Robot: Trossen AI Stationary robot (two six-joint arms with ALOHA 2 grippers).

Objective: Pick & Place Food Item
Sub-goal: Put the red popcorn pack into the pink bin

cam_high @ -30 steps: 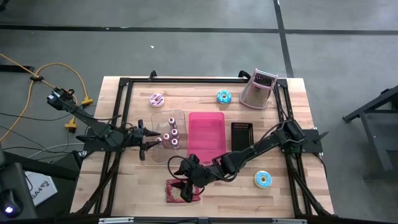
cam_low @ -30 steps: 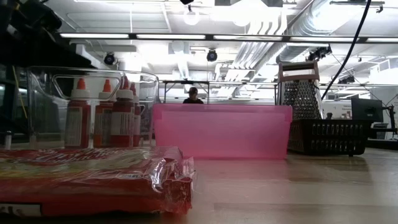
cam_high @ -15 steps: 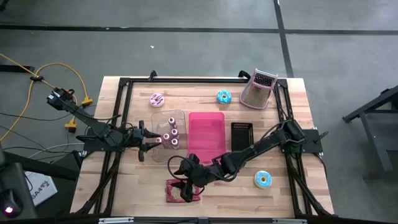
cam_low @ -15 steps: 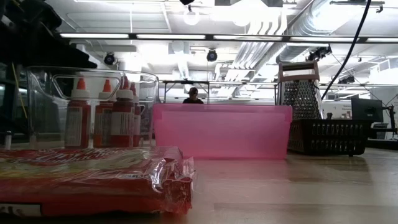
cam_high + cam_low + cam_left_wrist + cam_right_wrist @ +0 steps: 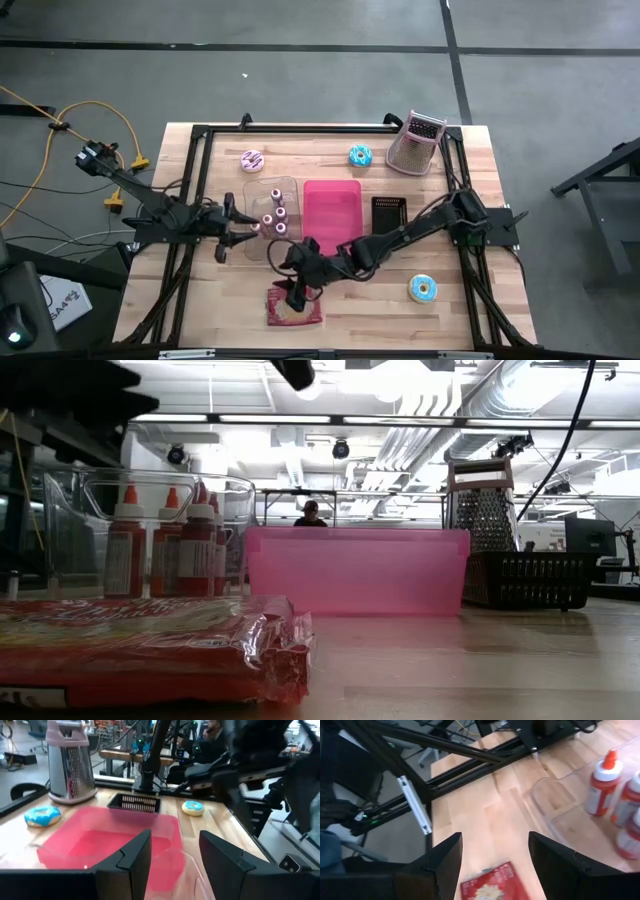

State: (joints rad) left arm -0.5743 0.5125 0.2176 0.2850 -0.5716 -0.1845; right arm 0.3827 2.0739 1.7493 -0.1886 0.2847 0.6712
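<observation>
A red food packet [image 5: 293,308] lies flat on the table near its front edge; it also shows in the low view [image 5: 140,645] and in the right wrist view [image 5: 492,881]. My right gripper [image 5: 296,290] hangs above the packet's far end, open and empty [image 5: 492,845]. A pink bin [image 5: 332,212] stands at the table's middle. My left gripper [image 5: 230,235] is open and empty [image 5: 175,845], high above the left wall of a clear container [image 5: 272,218] that holds red sauce bottles [image 5: 165,545].
A pink donut [image 5: 252,160] and a blue donut [image 5: 360,155] lie at the back. Another blue donut [image 5: 423,289] lies at the front right. A grater [image 5: 417,142] stands at the back right, and a black basket [image 5: 388,212] stands right of the bin.
My right gripper has gone a little toward the far edge. The packet stays flat on the table where it was.
</observation>
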